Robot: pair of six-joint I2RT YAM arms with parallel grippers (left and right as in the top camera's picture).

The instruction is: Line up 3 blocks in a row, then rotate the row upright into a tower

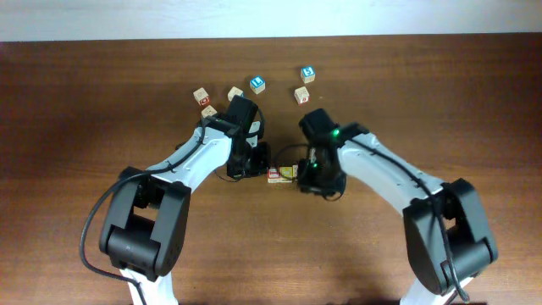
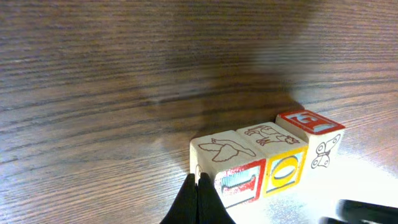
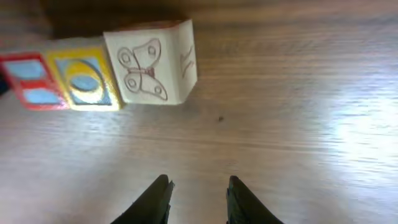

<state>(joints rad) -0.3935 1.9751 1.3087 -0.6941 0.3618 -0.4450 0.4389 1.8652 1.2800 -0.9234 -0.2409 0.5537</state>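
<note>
On dark wood-grain table: three blocks touching in row.

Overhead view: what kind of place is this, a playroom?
Probably a robot test bench, not a playroom: a wooden table, a left robot arm and a right robot arm, and a row of alphabet blocks.

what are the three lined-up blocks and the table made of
The three blocks look like pale bare wood, probably unvarnished: matte cream faces with brown line drawings, and flat red, yellow and blue paint on the letter faces. The table looks like dark brown wood or wood-grain laminate, I cannot tell which: streaky grain, slight sheen where light hits.
</note>
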